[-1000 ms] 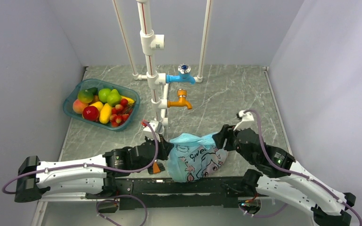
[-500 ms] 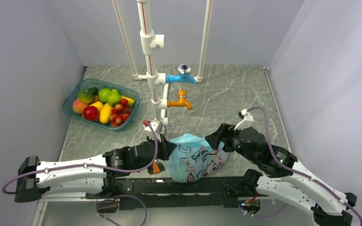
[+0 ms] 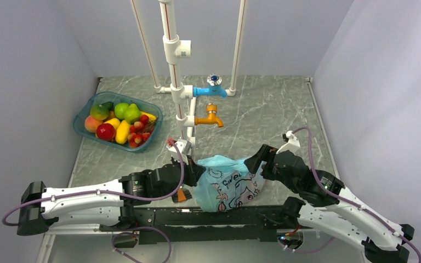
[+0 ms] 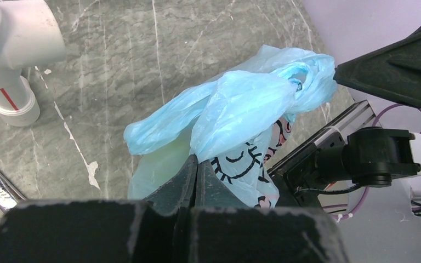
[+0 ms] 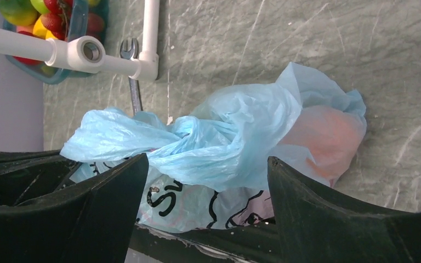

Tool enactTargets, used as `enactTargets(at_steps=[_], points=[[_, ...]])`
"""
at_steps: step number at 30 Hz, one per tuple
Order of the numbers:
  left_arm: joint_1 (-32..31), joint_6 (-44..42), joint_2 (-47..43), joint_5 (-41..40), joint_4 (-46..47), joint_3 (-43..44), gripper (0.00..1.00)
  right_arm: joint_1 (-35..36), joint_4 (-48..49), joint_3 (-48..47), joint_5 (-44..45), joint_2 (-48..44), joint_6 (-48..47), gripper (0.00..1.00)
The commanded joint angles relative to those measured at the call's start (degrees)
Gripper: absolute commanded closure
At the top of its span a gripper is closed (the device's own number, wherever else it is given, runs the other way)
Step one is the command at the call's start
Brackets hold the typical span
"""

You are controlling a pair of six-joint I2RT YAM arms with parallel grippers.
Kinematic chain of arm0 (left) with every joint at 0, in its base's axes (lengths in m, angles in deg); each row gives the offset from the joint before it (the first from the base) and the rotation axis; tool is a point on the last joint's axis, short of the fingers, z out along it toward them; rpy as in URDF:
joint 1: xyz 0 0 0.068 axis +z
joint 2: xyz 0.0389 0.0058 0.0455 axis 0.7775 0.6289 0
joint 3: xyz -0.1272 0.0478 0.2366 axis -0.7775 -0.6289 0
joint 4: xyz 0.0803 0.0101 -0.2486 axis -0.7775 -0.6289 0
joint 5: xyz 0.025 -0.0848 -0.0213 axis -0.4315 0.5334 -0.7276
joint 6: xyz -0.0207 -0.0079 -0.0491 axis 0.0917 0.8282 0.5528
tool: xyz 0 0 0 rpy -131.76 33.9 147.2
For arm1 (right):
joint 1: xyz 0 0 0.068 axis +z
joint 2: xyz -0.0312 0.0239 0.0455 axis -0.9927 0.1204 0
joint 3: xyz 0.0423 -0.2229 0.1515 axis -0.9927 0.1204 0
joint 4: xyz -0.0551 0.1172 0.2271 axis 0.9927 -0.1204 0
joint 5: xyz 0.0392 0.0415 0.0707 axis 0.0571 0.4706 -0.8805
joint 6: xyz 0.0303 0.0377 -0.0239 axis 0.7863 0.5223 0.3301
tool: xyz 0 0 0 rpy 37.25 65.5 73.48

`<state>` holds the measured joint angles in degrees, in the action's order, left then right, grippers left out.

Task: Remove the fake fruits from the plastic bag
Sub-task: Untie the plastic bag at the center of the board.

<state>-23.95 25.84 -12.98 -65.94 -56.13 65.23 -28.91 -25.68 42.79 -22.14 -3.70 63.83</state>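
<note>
plastic bag (image 3: 227,185) showing light blue, printed with black cartoon lines and lettering | orange (image 5: 329,137) glowing orange-pink through the film | basket (image 3: 80,121) showing translucent teal | upper tap (image 3: 209,91) showing blue, lower tap (image 3: 209,119) orange | tabletop (image 3: 268,115) showing grey marble, white-veined

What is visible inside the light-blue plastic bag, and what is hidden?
Through the thin bag, an orange shape and a pale green patch show. Crumpled plastic covers anything else inside.
</note>
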Motion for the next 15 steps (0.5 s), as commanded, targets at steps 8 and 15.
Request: enactTargets(at_steps=[8, 15], points=[[0.01, -0.26, -1.01, 0.58, 0.65, 0.79, 1.0, 0.13, 5.26, 0.47, -11.6, 2.78, -6.95, 0.19], [0.01, 0.62, -0.04, 1.99, 1.16, 0.77, 1.0, 0.17, 13.99, 4.65, -2.07, 0.31, -1.86, 0.28]])
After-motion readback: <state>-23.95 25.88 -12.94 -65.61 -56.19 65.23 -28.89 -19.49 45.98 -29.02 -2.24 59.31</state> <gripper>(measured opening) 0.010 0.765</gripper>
